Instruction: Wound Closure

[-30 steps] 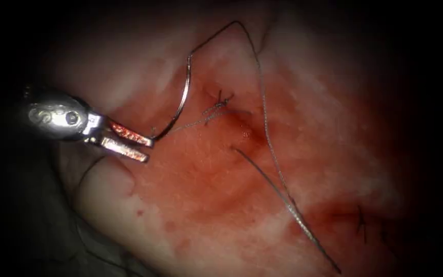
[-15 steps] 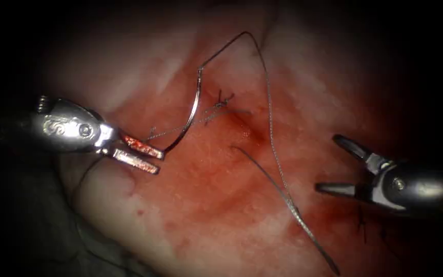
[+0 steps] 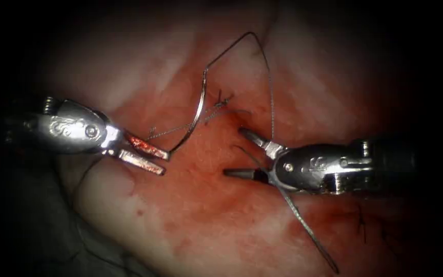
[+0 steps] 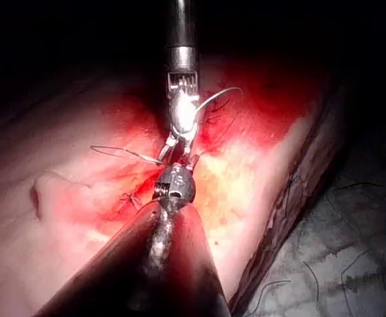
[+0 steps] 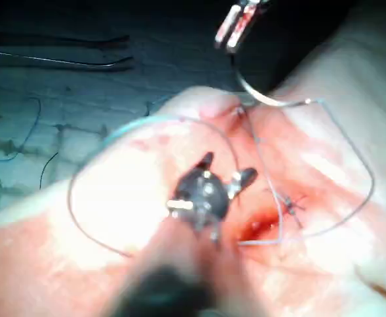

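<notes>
The needle (image 3: 197, 115) is pinched near its tip end by the left tool (image 3: 162, 160), clear of the tissue (image 3: 129, 77), its curve rising away, while the right tool (image 3: 234, 154), spread and empty, lies just beside the thread (image 3: 272, 92)

Endoscope above and in front, wrist views close along shafts, all sharing the tissue (image 3: 190, 225).
</notes>
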Motion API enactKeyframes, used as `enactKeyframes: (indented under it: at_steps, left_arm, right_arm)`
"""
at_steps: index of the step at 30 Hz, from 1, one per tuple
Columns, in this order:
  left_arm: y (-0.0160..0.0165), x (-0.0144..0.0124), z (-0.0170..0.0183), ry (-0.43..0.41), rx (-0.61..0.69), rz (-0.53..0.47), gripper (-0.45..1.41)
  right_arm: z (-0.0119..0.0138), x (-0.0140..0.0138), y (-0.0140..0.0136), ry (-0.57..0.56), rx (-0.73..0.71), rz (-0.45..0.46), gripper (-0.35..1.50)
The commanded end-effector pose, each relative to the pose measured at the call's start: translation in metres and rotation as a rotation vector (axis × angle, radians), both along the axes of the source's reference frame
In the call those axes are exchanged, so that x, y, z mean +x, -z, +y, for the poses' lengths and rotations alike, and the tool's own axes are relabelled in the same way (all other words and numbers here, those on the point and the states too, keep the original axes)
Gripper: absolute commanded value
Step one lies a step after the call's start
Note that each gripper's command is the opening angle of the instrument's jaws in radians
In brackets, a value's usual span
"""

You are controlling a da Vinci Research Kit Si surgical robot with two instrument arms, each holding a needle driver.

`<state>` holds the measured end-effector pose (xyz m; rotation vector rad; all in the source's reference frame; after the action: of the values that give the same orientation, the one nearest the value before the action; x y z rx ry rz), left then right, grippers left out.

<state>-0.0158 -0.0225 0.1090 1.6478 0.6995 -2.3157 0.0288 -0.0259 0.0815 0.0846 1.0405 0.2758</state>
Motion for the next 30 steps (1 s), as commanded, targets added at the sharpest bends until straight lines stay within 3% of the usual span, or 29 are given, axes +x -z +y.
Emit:
enactKeyframes:
  at_steps: [1, 2, 3, 8, 14, 20, 21, 23, 24, 30]
  left_arm:
    - [-0.0005, -0.0004, -0.0004, -0.001, 0.003, 0.0, -0.45]
    - [-0.0005, -0.0004, -0.0004, -0.001, 0.003, 0.0, -0.45]
    - [-0.0005, -0.0004, -0.0004, -0.001, 0.003, 0.0, -0.45]
    - [-0.0005, -0.0003, -0.0004, -0.002, 0.003, -0.001, -0.45]
    - [-0.0006, -0.0004, -0.0002, 0.0, 0.008, 0.001, -0.45]
    - [-0.0006, -0.0002, -0.0001, -0.002, 0.008, 0.0, -0.45]
    - [-0.0006, -0.0002, -0.0001, -0.003, 0.008, -0.001, -0.45]
    - [-0.0007, -0.0002, 0.0, -0.003, 0.008, -0.001, -0.45]
    - [-0.0007, -0.0002, 0.0, -0.003, 0.008, -0.001, -0.45]
    - [-0.0007, -0.0003, 0.0, -0.002, 0.009, -0.001, -0.45]
  right_arm:
    - [-0.0006, 0.0012, -0.0013, 0.006, 0.005, 0.006, 0.07]
    - [-0.0005, 0.0014, -0.0016, 0.012, 0.009, 0.008, -0.08]
    - [-0.0005, 0.0017, -0.002, 0.025, 0.014, 0.008, -0.35]
    - [-0.0005, 0.0012, -0.0026, 0.004, 0.035, -0.017, -0.35]
    - [-0.003, 0.0003, 0.0005, 0.011, 0.055, 0.013, -0.35]
    - [-0.0078, 0.002, 0.005, 0.066, 0.062, 0.055, -0.35]
    - [-0.0101, 0.0025, 0.0065, 0.104, 0.067, 0.066, -0.35]
    - [-0.0114, 0.0027, 0.0074, 0.125, 0.07, 0.076, -0.35]
    - [-0.0134, 0.0032, 0.0088, 0.161, 0.075, 0.086, -0.35]
    - [-0.0162, 0.004, 0.0105, 0.253, 0.099, 0.096, -0.35]
